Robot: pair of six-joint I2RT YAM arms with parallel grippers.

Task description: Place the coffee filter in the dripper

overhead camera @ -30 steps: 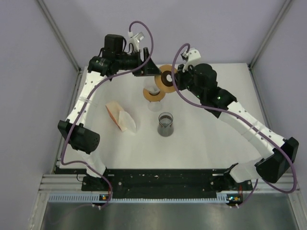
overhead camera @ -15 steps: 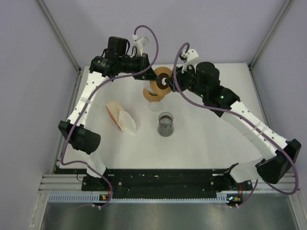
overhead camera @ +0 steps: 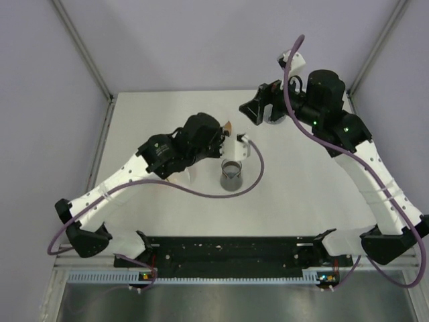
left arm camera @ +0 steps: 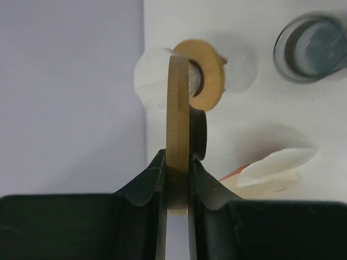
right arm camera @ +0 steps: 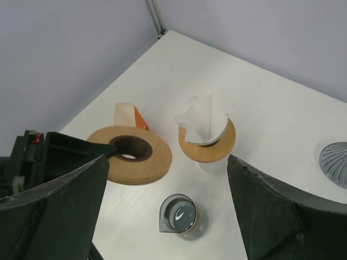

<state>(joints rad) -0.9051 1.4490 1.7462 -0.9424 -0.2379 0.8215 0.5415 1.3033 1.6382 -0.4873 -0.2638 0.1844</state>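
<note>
Right wrist view: filter [right arm camera: 201, 120] stands proud in dripper [right arm camera: 218, 149]. Left gripper [left arm camera: 177, 158] clamps wooden ring [right arm camera: 145, 165] beside dripper; swing could dislodge filter. Right gripper [overhead camera: 251, 110] spread wide, empty.

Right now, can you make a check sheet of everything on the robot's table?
Surface: white table, no spills seen.
Job's things: coffee filter standing in the dripper.
Clutter: wooden ring, glass beaker, filter pack, grey ribbed disc.
Claws: left claw shut on the wooden ring; right claw open and empty, raised near the table's far edge.
Cables: purple cable curves around the glass beaker in the top view.
Surroundings: lilac walls and metal frame posts.
</note>
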